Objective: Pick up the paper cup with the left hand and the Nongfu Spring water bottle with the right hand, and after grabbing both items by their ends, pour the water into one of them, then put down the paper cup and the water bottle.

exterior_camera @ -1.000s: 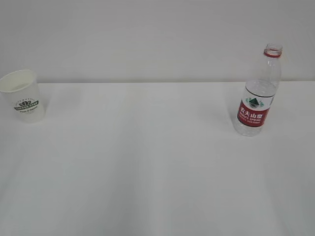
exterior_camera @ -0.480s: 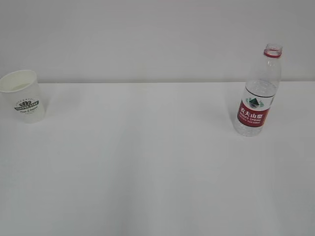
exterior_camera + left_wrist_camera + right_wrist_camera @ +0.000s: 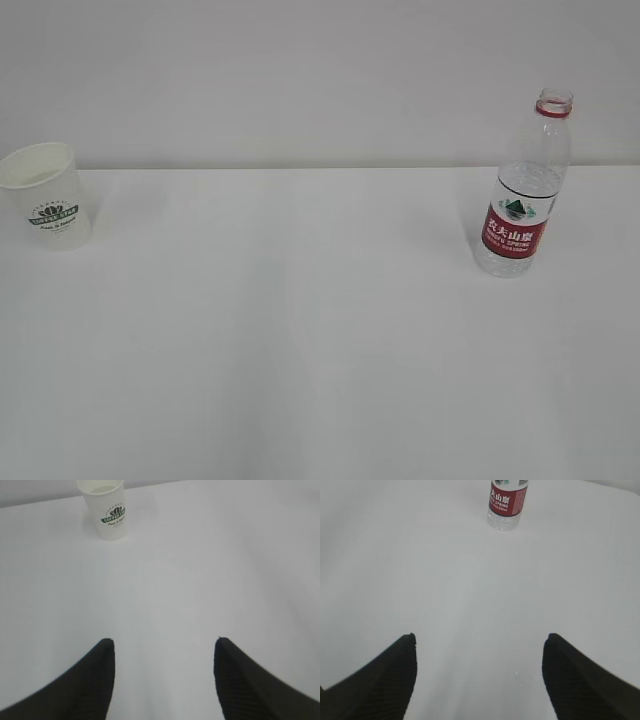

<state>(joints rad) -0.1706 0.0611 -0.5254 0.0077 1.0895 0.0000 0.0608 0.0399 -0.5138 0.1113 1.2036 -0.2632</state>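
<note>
Item one: the paper cup (image 3: pixel 48 208), upright at the far left of the white table (image 3: pixel 300 340), its dark green logo facing us. In the left wrist view its rim is cut off by the top edge. We see a pale interior but cannot make out whether it holds anything.

Item two: the Nongfu Spring water bottle (image 3: pixel 525 190), upright at the far right, uncapped, red label forward, well apart from the cup. The right wrist view shows only its lower part; the neck is out of frame. We cannot judge the level of the water through the clear wall.

Item three: the left gripper (image 3: pixel 162 680), fingers spread, grasping nothing, well short of the cup.

Item four: the right gripper (image 3: pixel 479 680), fingers wide apart, empty, well short of the bottle. We see neither arm in the exterior view.
</note>
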